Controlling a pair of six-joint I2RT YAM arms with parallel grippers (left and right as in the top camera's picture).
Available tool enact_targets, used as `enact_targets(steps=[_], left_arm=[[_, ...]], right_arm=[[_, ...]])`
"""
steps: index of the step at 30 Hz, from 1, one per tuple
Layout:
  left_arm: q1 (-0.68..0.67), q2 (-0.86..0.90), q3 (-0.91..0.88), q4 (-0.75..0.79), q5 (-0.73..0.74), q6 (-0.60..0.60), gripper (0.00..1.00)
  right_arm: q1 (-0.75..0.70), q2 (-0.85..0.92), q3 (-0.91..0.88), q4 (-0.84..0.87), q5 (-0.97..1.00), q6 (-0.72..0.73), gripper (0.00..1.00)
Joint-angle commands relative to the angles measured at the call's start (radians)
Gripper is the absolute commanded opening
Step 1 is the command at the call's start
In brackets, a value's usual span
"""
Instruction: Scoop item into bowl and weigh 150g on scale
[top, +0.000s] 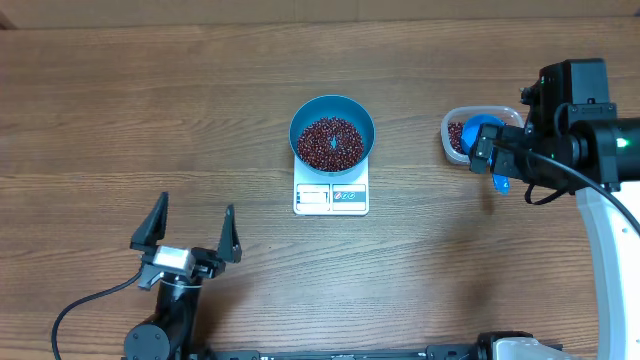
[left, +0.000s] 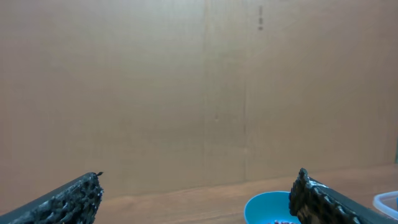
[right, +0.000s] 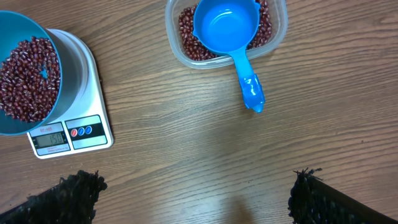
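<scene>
The task looks close to its end. The bowl (top: 332, 135) sits on the scale (top: 331, 196), covering most of the platform and leaving only the display (right: 51, 140) and button strip free. A good heap of beans (top: 332, 142) lies in the bottom of the bowl. Well apart from the scale, on the right arm's side, stands the clear tub (right: 174, 46) with a layer of beans left in it. The scoop (right: 227, 28) rests there with its cup empty on those beans and its handle reaching out over the tub's rim. The right hand (right: 193, 183) hovers spread wide high up by the tub's near edge, pinching nothing and clear of the scoop handle. The left hand (top: 195, 208) is spread wide too and carries nothing; it is off to the left arm's side of the scale, out beyond the display edge, well apart from it. So the scooping appears to be done, or at a pause, with the tool put down. What remains, as I judge it, is the weighing: the display shows digits, but they are too small to read surely, so whether the target is met cannot be told. If it is short or over, another part-scoop in or out is left.
</scene>
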Motion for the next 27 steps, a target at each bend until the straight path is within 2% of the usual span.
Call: enact_targets(steps=[1, 5, 14, 27], left_arm=[[0.071, -0.010, -0.007, -0.021, 0.050, -0.062, 0.99], [0.125, -0.010, -0.007, -0.122, 0.053, -0.104, 0.99], [0.176, -0.010, -0.007, -0.406, 0.052, -0.107, 1.00], [0.179, -0.010, -0.007, -0.400, 0.052, -0.106, 1.00]], right_arm=[[-0.003, 0.001, 0.022, 0.006, 0.010, -0.015, 1.00], [-0.003, 0.001, 0.022, 0.006, 0.010, -0.015, 1.00], [-0.003, 0.001, 0.022, 0.006, 0.010, -0.015, 1.00], [-0.003, 0.001, 0.022, 0.006, 0.010, -0.015, 1.00]])
